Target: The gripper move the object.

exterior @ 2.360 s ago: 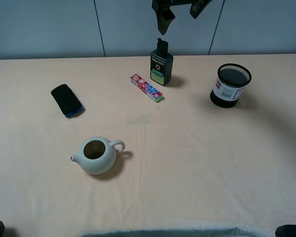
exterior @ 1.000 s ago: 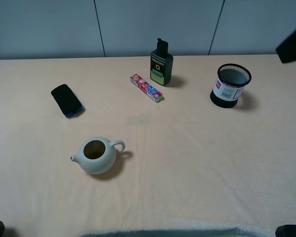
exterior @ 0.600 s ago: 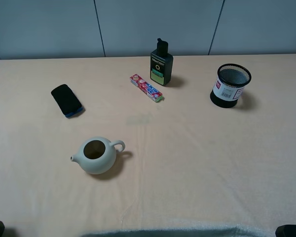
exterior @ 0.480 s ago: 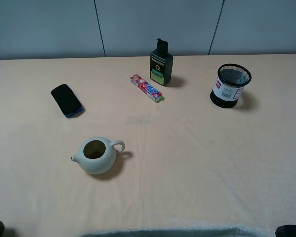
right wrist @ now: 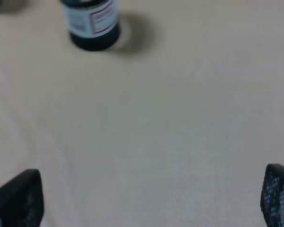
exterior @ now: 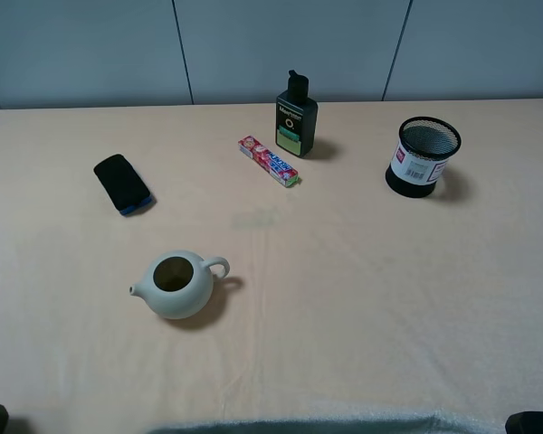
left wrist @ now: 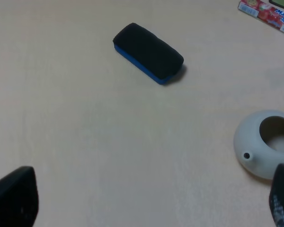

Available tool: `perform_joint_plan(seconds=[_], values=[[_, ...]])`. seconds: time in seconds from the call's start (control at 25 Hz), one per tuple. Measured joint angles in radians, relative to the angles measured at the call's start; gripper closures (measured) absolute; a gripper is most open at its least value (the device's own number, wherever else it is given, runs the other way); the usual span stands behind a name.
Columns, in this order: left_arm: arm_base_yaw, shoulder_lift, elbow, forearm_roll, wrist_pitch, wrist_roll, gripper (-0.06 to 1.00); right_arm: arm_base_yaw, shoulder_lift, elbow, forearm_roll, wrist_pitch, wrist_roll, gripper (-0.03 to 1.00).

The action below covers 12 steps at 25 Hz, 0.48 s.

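The dark rectangular pump bottle with black pump top and green label [exterior: 296, 116] stands upright at the far middle of the beige cloth-covered worktop [exterior: 362, 298], close to the grey back wall [exterior: 281, 45], with nothing touching it. Just beside it, nearer the camera and to its left, lies a red flat candy pack [exterior: 269, 161]. Well off to its right stands a black mesh cup with a white label [exterior: 423, 155]. A black whiteboard eraser with blue edge [exterior: 122, 183] lies far left; a pale round ceramic teapot [exterior: 176, 284] sits near the front left.

Left gripper [left wrist: 142, 198]: jaws spread wide, empty, above bare cloth near the teapot. Right gripper [right wrist: 146, 196]: jaws spread wide, empty, mesh cup ahead.
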<state>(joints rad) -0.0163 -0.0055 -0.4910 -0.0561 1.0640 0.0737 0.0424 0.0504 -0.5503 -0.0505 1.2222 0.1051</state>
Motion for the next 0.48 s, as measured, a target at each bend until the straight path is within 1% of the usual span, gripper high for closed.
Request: perform_joint_plan(seconds=[0.08,0.2,0.48], values=[[0.000,0.000,0.000,0.000,0.000,0.000,-0.05,-0.026,-0.046,0.005,0.000,-0.005,-0.001,0.27],[0.000,0.000,0.000,0.000,0.000,0.000,-0.05,-0.034,-0.055,0.007,0.000,-0.017,-0.003,0.27],[0.000,0.000,0.000,0.000,0.000,0.000,-0.05,-0.034,-0.056,0.018,-0.005,-0.104,-0.005,0.27]])
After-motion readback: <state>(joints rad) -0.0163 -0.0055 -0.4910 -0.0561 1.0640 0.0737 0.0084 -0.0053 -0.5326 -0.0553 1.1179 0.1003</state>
